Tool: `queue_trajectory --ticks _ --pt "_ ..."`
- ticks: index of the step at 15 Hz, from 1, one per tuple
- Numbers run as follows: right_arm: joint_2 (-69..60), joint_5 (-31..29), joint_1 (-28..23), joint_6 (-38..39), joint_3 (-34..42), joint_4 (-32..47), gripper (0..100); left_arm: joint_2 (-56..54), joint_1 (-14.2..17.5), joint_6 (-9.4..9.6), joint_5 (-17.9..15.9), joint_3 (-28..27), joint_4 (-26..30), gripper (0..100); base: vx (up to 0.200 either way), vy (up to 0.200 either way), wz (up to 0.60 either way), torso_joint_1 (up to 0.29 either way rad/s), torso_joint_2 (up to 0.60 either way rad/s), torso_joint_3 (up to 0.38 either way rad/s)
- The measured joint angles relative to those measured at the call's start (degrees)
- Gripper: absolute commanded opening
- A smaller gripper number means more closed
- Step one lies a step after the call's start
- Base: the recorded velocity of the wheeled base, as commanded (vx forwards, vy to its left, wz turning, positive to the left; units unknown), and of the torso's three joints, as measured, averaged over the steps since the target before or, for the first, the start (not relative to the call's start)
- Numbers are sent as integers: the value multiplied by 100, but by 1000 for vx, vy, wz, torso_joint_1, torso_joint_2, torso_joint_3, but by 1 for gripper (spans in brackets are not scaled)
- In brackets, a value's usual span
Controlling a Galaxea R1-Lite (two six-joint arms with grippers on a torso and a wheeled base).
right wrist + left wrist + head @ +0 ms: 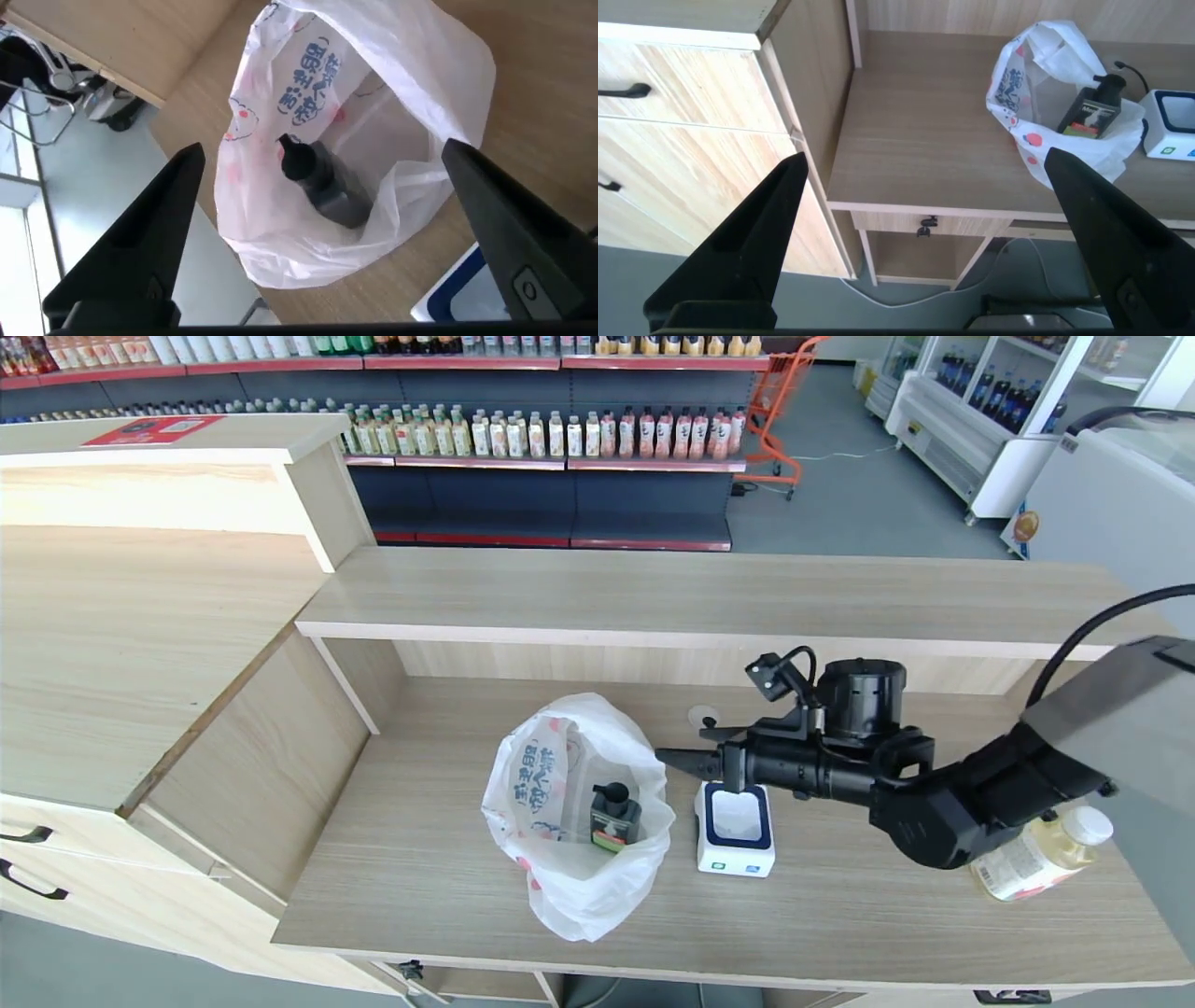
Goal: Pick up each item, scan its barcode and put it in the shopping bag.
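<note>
Counter | pump bottle upright in shopping bag — pump up

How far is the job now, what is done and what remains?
Done: a dark pump bottle sits in the shopping bag. In hand: nothing; the right gripper hangs open and empty beside the bag, above the scanner. Remaining: the yellowish bottle standing at the right end of the counter, outside the bag.
</note>
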Motion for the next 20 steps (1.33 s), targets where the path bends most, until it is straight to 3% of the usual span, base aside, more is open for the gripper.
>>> queue_trajectory --ticks 4,7,9,13,15,20 --pt "-2423 -217 -702 -158 1766 446 100 0 0 0 -1 0 0 100 0 0 0 0 0 0" --pt "-4841 -1180 -1309 -350 3383 1180 100 0 -2 0 2 0 0 100 0 0 0 0 0 0" --pt "-6561 -1837 -1571 -429 4190 2072 100 0 0 0 2 0 0 100 0 0 0 0 0 0" --pt "-9739 -2593 -1886 -522 4975 4303 100 0 2 -2 0 0 0 100 0 0 0 0 0 0" --pt "-10864 -2836 -2026 -534 5185 5051 100 0 -2 -2 2 0 0 100 0 0 0 0 0 0" --pt "-11853 -2927 -2155 -544 5337 5225 100 0 -2 -2 2 0 0 100 0 0 0 0 0 0"
